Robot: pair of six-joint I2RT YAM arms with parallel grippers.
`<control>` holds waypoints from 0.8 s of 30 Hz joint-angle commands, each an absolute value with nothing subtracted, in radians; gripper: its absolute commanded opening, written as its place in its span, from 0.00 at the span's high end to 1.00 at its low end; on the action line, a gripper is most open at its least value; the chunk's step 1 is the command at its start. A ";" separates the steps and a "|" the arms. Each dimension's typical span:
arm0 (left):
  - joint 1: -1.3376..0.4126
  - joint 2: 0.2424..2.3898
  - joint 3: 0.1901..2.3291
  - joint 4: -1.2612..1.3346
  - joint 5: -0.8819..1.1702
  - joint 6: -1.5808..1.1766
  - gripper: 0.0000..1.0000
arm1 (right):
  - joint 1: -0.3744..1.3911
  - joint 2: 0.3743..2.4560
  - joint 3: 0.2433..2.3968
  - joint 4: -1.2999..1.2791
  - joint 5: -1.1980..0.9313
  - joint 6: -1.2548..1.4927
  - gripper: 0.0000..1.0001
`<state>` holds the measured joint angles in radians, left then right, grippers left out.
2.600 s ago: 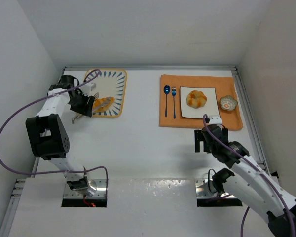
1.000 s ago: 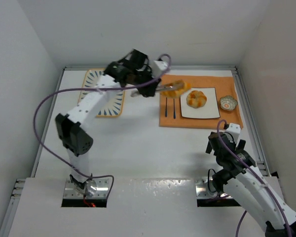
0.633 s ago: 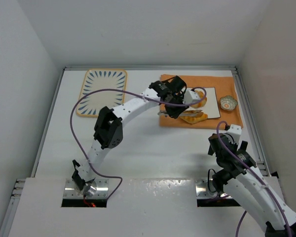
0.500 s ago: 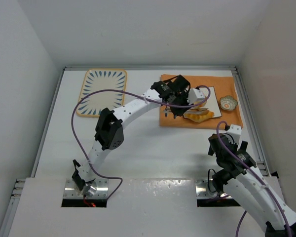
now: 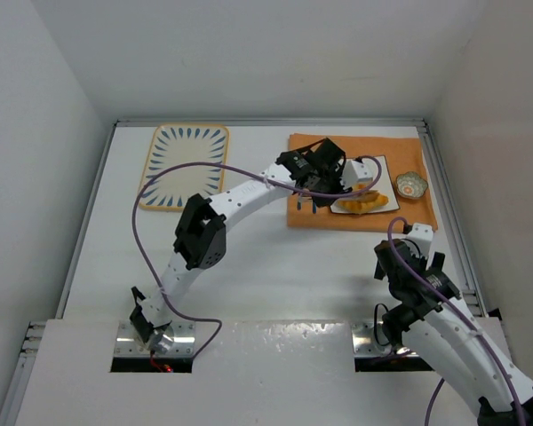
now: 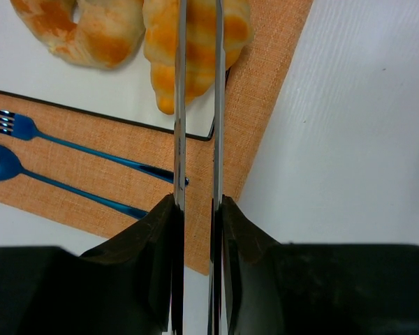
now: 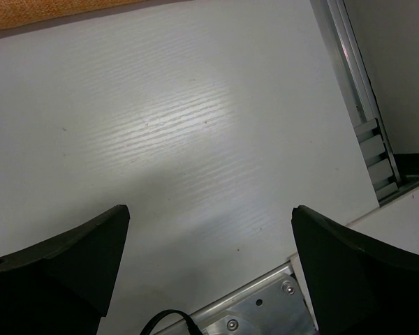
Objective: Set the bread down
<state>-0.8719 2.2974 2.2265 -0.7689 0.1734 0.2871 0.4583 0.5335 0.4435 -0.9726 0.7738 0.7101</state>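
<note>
My left gripper (image 5: pixel 331 180) (image 6: pixel 197 202) is shut on thin metal tongs (image 6: pixel 180 105). The tong blades pinch the elongated oval loaf (image 6: pixel 199 56) (image 5: pixel 366 203) at the near right edge of the white square plate (image 6: pixel 91 91) (image 5: pixel 385 169). The round knotted bun (image 6: pixel 84 28) lies on the same plate, just beyond the loaf; in the top view my arm hides it. My right gripper (image 5: pixel 405 253) (image 7: pixel 209 216) is open and empty over bare table, near the front right.
The plate sits on an orange placemat (image 5: pixel 364 220) (image 6: pixel 258 105) with a blue fork (image 6: pixel 77 143) and spoon (image 6: pixel 56 185) to its left. A small patterned bowl (image 5: pixel 411 185) stands at the mat's right end. A blue-patterned tray (image 5: pixel 184 166) lies at the far left.
My left arm has carried the loaf in the tongs from the patterned tray across to the white plate, then a little further right. The right arm drew back earlier and has held still since.
</note>
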 commanded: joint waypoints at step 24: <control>-0.611 1.905 2.189 -0.739 0.160 0.084 0.58 | 0.453 0.617 0.551 -0.807 0.669 0.468 0.03</control>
<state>-0.7219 2.0472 2.2192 -0.7521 0.1711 0.1547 0.4583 0.5896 0.4824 -0.8978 0.7094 0.5812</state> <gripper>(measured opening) 0.432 0.979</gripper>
